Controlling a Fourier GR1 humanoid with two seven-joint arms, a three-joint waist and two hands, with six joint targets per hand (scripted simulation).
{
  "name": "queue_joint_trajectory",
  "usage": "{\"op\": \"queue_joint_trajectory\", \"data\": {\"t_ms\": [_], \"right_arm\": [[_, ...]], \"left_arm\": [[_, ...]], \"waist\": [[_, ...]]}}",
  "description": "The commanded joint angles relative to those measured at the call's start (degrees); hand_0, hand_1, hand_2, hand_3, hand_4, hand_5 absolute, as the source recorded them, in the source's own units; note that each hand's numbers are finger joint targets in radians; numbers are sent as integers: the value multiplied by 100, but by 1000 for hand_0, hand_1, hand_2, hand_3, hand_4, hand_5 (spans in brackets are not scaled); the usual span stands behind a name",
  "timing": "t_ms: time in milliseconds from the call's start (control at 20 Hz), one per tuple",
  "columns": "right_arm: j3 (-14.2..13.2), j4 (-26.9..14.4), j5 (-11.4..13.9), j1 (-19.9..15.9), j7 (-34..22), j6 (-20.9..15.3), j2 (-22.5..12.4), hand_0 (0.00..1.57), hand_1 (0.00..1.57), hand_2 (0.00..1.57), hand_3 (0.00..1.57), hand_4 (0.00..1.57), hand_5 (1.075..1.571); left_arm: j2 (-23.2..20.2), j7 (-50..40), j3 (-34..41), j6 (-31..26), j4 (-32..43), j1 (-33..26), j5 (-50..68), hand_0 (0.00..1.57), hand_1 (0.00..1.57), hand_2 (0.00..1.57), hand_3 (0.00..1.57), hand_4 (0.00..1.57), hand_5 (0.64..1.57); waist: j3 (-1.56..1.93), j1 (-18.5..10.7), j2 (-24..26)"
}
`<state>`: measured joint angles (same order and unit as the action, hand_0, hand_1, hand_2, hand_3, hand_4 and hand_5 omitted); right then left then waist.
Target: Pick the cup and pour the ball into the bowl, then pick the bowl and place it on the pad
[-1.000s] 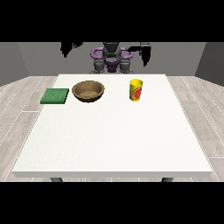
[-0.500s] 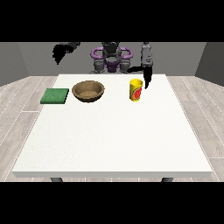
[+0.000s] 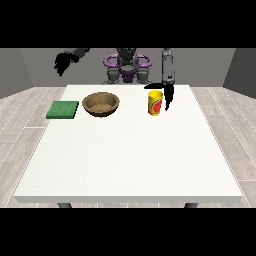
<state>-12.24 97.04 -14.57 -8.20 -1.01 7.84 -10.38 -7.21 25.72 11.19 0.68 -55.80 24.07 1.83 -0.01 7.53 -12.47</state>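
cup (image 3: 155,103) stood upright, long axis vertical | hand at the view's right (image 3: 169,95) held beside it, fingers straight, pointed down | bowl (image 3: 101,104) left untouched

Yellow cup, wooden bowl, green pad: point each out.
yellow cup (image 3: 155,103), front view, on its side wall at the red label
wooden bowl (image 3: 101,111), front view, on its near outer wall
green pad (image 3: 63,109), front view, on its top face

You face a large white table (image 3: 125,160) with dark legs (image 3: 64,205) showing under its near edge. Around it lies a floor (image 3: 20,125) of pale grey wood planks. Plain grey walls (image 3: 30,70) close the far side, evenly lit.
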Motion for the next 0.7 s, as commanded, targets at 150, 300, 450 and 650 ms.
{"op": "queue_joint_trajectory", "data": {"t_ms": [150, 300, 450, 650], "right_arm": [[-74, 100, -221, 95, 204, 437, -180, 0, 0, 0, 0, 675, 1564], [-300, -40, -349, -194, 82, 335, -305, 0, 0, 0, 0, 679, 1569], [-341, 177, -536, -189, -51, 433, -383, 0, 0, 0, 140, 647, 1569], [-732, 206, -1035, -519, -345, 764, -934, 0, 0, 0, 164, 642, 1568]], "left_arm": [[-259, 962, 520, 51, 1208, 445, 186, 0, 0, 0, 0, 363, 1464], [28, 978, 290, 432, 1549, 566, -71, 698, 698, 639, 0, 1006, 1553], [-63, 1695, 206, 1106, 1681, 278, -563, 1226, 1226, 1571, 1571, 1336, 1481], [-60, 1818, 448, 1596, 1981, 643, -501, 1283, 1283, 1571, 1571, 1366, 1457]], "waist": [[-4, 401, -342], [-2, 362, -297], [-4, 549, -527], [-4, 708, -710]]}}
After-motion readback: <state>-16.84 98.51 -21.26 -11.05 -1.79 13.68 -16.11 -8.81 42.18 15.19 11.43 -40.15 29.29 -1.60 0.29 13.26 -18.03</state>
